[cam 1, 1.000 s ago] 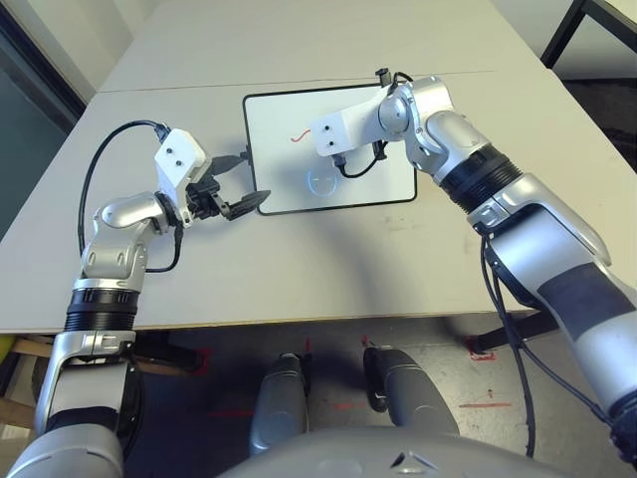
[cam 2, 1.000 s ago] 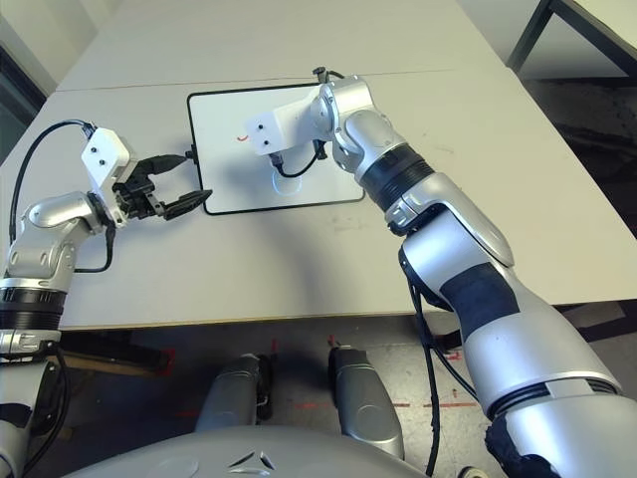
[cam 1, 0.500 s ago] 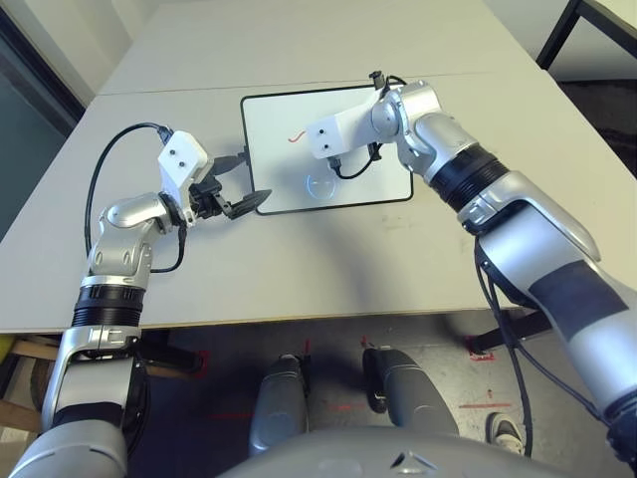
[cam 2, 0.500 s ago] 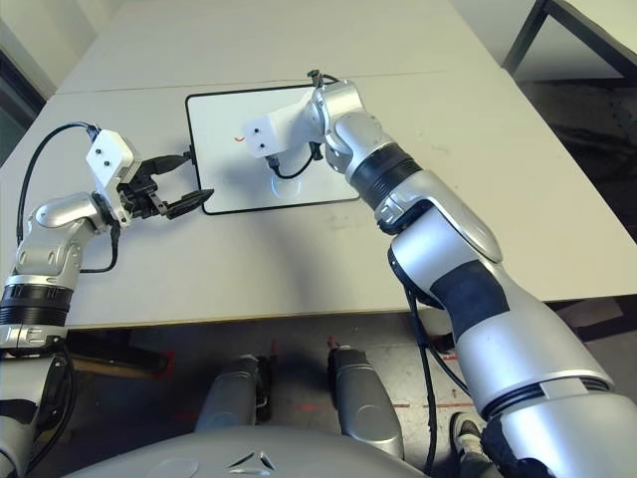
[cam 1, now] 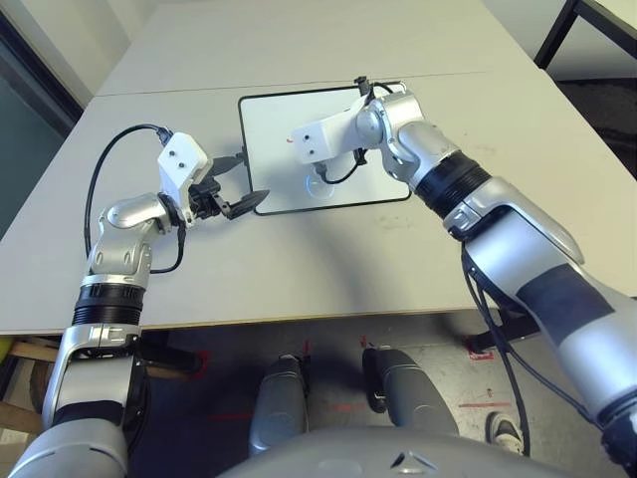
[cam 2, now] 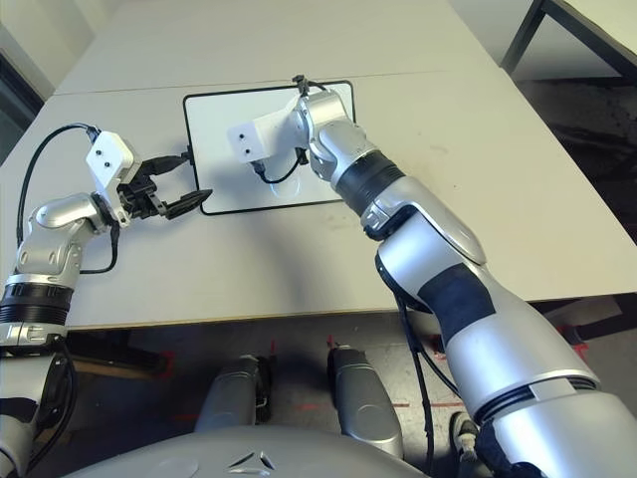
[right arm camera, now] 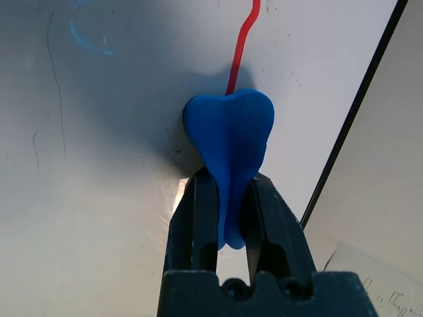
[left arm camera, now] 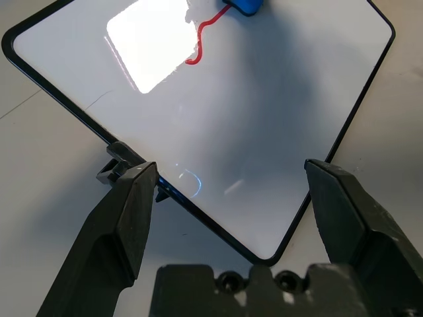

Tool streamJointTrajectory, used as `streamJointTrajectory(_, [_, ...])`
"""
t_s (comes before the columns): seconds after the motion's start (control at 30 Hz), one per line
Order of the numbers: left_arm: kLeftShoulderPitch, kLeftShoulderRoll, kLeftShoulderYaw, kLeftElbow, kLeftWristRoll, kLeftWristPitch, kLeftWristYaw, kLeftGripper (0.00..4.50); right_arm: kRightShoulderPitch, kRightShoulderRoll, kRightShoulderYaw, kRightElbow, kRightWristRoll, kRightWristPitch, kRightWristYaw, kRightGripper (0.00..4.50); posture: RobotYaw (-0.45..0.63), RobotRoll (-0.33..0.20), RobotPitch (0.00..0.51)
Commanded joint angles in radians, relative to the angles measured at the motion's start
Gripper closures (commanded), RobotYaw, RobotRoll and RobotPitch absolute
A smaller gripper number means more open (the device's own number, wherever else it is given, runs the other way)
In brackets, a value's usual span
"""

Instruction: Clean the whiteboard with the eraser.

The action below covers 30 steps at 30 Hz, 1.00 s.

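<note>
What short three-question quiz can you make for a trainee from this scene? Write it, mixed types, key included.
1. Which gripper holds the blue bone-shaped eraser?
2. True or false: the red squiggle has been wiped completely off the white black-framed board.
3. Fill in: the black fingers of the left gripper stand ____.

Key: 1. the right gripper; 2. false; 3. open
</note>
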Motion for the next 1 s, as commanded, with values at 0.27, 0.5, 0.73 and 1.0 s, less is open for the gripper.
streamJointTrajectory(0.27, [0.001, -0.007, -0.013, -0.013, 0.012, 0.005, -0.004, 0.0, -0.017, 0.077, 0.028, 0.119, 0.002, -0.018, -0.065, 4.12, -0.04, 0.0, 0.152])
streamJointTrajectory(0.5, [0.011, -0.013, -0.013, -0.025, 0.012, 0.012, -0.001, 0.0, -0.048, 0.11, 0.018, 0.161, 0.012, -0.027, -0.084, 4.12, -0.04, 0.0, 0.146])
streamJointTrajectory(0.73, [0.013, -0.021, -0.013, -0.032, 0.013, 0.014, 0.006, 0.0, -0.093, 0.138, 0.009, 0.2, 0.019, -0.042, -0.105, 4.12, -0.03, 0.0, 0.133])
streamJointTrajectory(1.0, [0.014, -0.025, -0.011, -0.042, 0.011, 0.018, 0.013, 0.0, -0.103, 0.158, 0.019, 0.19, 0.019, -0.053, -0.1, 4.12, -0.02, 0.0, 0.126])
